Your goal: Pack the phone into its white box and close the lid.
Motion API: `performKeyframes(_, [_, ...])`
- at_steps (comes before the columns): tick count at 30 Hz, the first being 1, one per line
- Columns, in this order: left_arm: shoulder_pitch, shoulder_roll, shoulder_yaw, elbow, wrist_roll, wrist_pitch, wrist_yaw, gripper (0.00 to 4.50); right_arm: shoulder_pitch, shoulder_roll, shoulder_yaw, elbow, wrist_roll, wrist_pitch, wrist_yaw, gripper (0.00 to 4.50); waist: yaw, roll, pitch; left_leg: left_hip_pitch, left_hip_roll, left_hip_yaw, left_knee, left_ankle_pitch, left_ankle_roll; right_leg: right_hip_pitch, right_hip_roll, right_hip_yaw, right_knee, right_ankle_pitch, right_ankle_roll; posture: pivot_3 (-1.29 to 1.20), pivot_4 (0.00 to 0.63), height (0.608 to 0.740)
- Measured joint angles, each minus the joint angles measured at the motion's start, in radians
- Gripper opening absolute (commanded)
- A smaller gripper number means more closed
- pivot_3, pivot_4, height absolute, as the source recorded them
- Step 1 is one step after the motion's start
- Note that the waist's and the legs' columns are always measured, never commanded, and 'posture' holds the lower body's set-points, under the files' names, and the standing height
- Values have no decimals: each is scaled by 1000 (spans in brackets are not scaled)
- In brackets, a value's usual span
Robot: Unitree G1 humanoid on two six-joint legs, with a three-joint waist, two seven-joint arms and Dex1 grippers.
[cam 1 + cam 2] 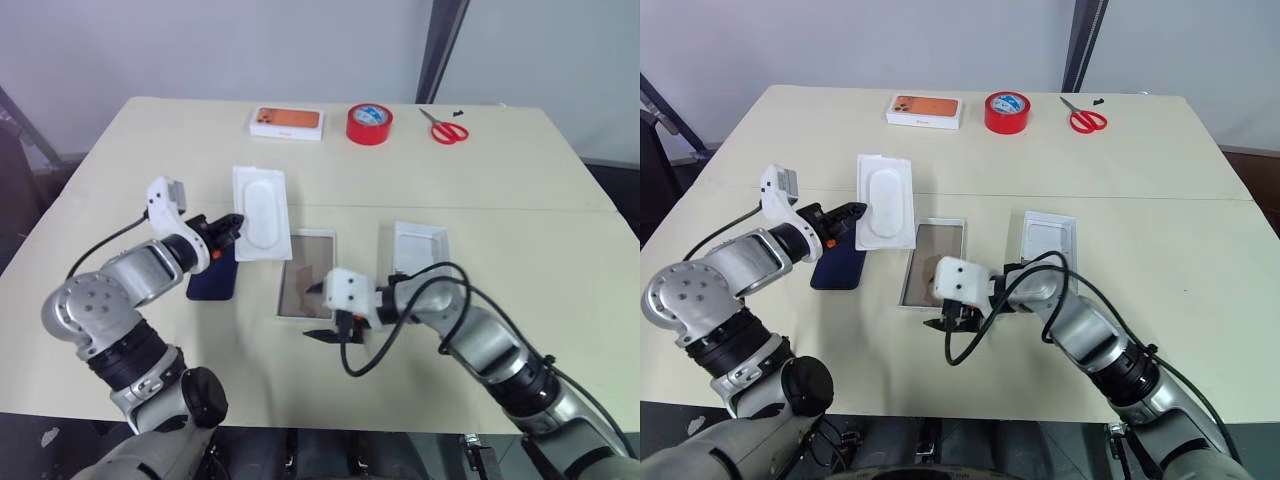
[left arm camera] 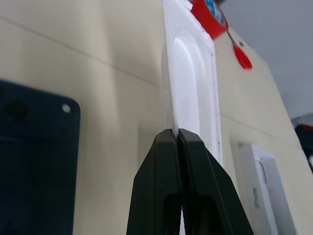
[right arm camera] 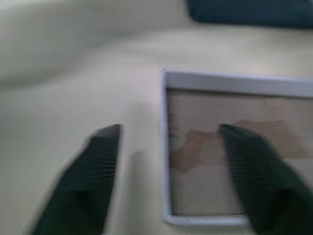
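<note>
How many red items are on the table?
2. A red tape roll sits near the far edge of the table, right of the orange-printed box. Red-handled scissors lie right of the roll. None appears hidden.

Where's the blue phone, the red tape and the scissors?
phone [image 1: 213, 281]: left eye view, on its dark back.
red tape [image 1: 369, 124]: left eye view, on the roll's top face.
scissors [image 1: 449, 132]: left eye view, on the red handles.
</note>
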Motion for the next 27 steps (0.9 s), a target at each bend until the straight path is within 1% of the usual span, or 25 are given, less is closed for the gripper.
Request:
performKeyframes(2, [37, 2, -34, -8, -48, 0, 30, 0, 0, -44, -83, -20, 38, 17, 16, 3758, 1, 0, 0, 0, 0, 0, 0, 0, 0, 0, 0, 0, 0, 0, 0, 0, 150, 725])
performKeyframes(4, [68, -2, -68, -10, -80, 0, 57, 0, 1, -70, -137, -23, 58, 28, 23, 3758, 1, 0, 0, 0, 0, 0, 0, 0, 0, 0, 0, 0, 0, 0, 0, 0, 150, 725])
performKeyframes(7, [90, -41, -109, -11, -131, 0, 113, 0, 13, -94, -185, -20, 74, 34, 22, 3758, 3, 0, 0, 0, 0, 0, 0, 0, 0, 0, 0, 0, 0, 0, 0, 0, 150, 725])
performKeyframes(9, [94, -73, -148, -19, -161, 0, 154, 0, 21, -95, -190, -14, 74, 32, 14, 3758, 3, 0, 0, 0, 0, 0, 0, 0, 0, 0, 0, 0, 0, 0, 0, 0, 150, 725])
performKeyframes(14, [133, -109, -202, -19, -196, 0, 240, 0, 22, -91, -189, 0, 71, 13, -3, 3758, 0, 0, 0, 0, 0, 0, 0, 0, 0, 0, 0, 0, 0, 0, 0, 0, 150, 725])
performKeyframes(18, [152, -113, -231, -19, -228, 0, 295, 0, 22, -78, -177, 19, 52, -9, -22, 3758, 4, 0, 0, 0, 0, 0, 0, 0, 0, 0, 0, 0, 0, 0, 0, 0, 150, 725])
performKeyframes(21, [153, -111, -231, -19, -255, 0, 317, 922, 22, -75, -174, 24, 48, -15, -26, 3816, 5, 0, 0, 0, 0, 0, 0, 0, 0, 0, 0, 0, 0, 0, 0, 0, 150, 725])
performKeyframes(22, [153, -109, -231, -19, -270, 0, 325, 1322, 22, -71, -172, 25, 43, -20, -27, 3816, 5, 0, 0, 0, 0, 0, 0, 0, 0, 0, 0, 0, 0, 0, 0, 0, 150, 725])
performKeyframes(25, [157, -93, -234, -20, -317, 0, 340, 2812, 21, -62, -162, 29, 42, -30, -27, 3816, 4, 0, 0, 0, 0, 0, 0, 0, 0, 0, 0, 0, 0, 0, 0, 0, 150, 725])
performKeyframes(27, [159, -81, -233, -20, -349, 0, 344, 3727, 18, -57, -160, 40, 42, -31, -27, 3816, 4, 0, 0, 0, 0, 0, 0, 0, 0, 0, 0, 0, 0, 0, 0, 0, 150, 725])
